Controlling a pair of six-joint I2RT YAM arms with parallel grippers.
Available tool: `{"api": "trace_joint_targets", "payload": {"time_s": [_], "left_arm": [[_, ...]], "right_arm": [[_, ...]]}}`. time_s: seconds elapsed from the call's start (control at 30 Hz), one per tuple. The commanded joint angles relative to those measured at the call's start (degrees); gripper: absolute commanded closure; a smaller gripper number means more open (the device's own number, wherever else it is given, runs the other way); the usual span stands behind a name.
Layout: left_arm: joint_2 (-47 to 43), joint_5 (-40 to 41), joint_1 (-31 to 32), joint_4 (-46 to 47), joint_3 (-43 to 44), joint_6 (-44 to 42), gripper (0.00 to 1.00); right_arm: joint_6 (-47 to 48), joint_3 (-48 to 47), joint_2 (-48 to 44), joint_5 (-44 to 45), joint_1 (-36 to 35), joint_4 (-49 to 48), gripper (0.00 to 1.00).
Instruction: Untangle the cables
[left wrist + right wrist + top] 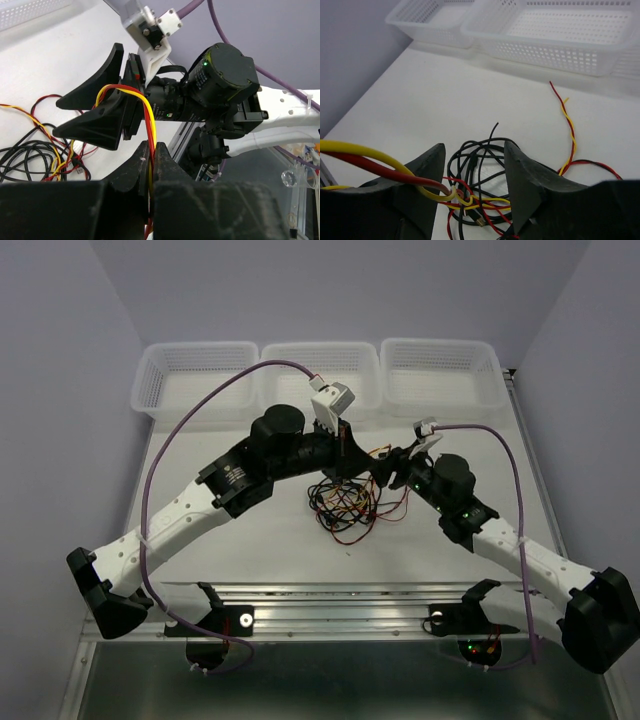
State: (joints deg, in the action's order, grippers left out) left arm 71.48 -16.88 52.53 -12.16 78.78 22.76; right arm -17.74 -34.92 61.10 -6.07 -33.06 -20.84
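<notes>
The cables (345, 505) lie in a tangled heap of black, red and yellow strands on the white table between the two arms. My left gripper (347, 448) is high above the heap's far edge. In the left wrist view it (151, 146) is shut on a red-and-yellow wire pair (148, 112) that arches up out of its jaws. My right gripper (388, 468) is close beside it, and it (475, 155) is open and empty above the black coil (482, 162). The red-and-yellow pair (380, 167) crosses its left finger (427, 172) and runs down into the heap.
Three white mesh baskets (200, 375) (320, 370) (440, 370) stand in a row along the table's far edge. A loose red-and-yellow tail (567, 125) trails toward the baskets (560, 30). Thick purple cables (165, 455) loop from each arm. A metal rail (330, 605) runs along the near edge.
</notes>
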Motion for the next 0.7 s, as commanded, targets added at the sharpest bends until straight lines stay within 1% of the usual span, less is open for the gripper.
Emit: {"api": "trace_joint_targets", "payload": {"time_s": [0.0,0.03,0.07,0.1,0.13,0.17,0.23,0.33,0.37,0.4,0.43,0.47,0.5,0.57,0.6,0.63,0.67], "left_arm": [[-2.49,-0.61,0.29,3.46,1.2,1.23,1.0],[-2.58,-0.52,0.29,3.46,0.94,1.4,1.0],[-2.75,-0.34,0.29,3.64,0.41,1.58,1.0],[-3.01,0.27,0.29,3.55,0.15,1.76,1.0],[-3.1,0.62,0.29,3.46,0.14,1.84,1.0],[-3.45,1.41,0.29,3.38,-0.12,2.02,1.0],[-3.81,2.11,0.29,2.94,-0.38,2.11,1.0],[-4.07,9.21,0.29,0.66,0.05,2.46,1.0],[-3.98,11.76,0.29,-1.79,0.75,2.46,0.95],[-3.55,16.75,0.2,-2.94,1.02,2.29,0.88],[-3.11,19.67,-0.23,-3.91,1.2,2.37,0.82],[-2.58,21.52,-0.76,-5.05,1.2,2.37,0.75],[-2.23,22.24,-1.29,-5.5,1.11,2.46,0.71],[-1.61,22.6,-3.74,-5.59,-0.37,2.81,0.71],[-1.26,23.21,-4.8,-5.16,-1.17,2.64,0.71],[-1.0,23.73,-5.94,-4.02,-2.31,2.72,0.71],[-0.73,22.78,-9.26,-3.49,-4.41,2.72,0.71]], "right_arm": [[-1.24,0.73,-2.92,-0.52,-0.08,-9.04,0.52],[-1.42,0.73,-3.53,-1.05,-0.08,-9.04,0.55],[-1.51,0.47,-3.71,-1.31,-0.08,-8.43,0.62],[-2.47,-0.06,-4.14,0.16,-0.08,-7.21,0.82],[-2.91,-0.06,-4.32,0.18,-0.08,-7.2,0.92],[-3.27,-0.24,-4.58,2.26,-0.08,-6.24,0.99],[-3.62,-0.41,-5.11,2.81,-0.08,-5.27,0.99],[-6.6,-4.35,-5.73,1.94,-0.08,2.18,0.99],[-8.26,-6.28,-5.56,1.85,-0.08,9.95,0.99],[-11.15,-8.39,-5.47,1.59,-0.08,14.55,0.99],[-12.31,-12.42,-5.21,0.8,-0.08,18.78,0.99],[-13.8,-14.2,-5.2,-1.91,-0.08,26.74,0.99],[-14.42,-15.78,-5.55,-3.93,-0.08,28.9,0.99],[-15.39,-17.2,-6.43,-8.94,-0.08,32.86,0.99],[-15.48,-18.07,-6.78,-9.75,-0.08,37.58,0.99],[-15.49,-20.34,-7.39,-9.75,-0.08,40.24,0.99],[-15.31,-21.32,-7.83,-8.71,-0.08,44.96,0.99]]}}
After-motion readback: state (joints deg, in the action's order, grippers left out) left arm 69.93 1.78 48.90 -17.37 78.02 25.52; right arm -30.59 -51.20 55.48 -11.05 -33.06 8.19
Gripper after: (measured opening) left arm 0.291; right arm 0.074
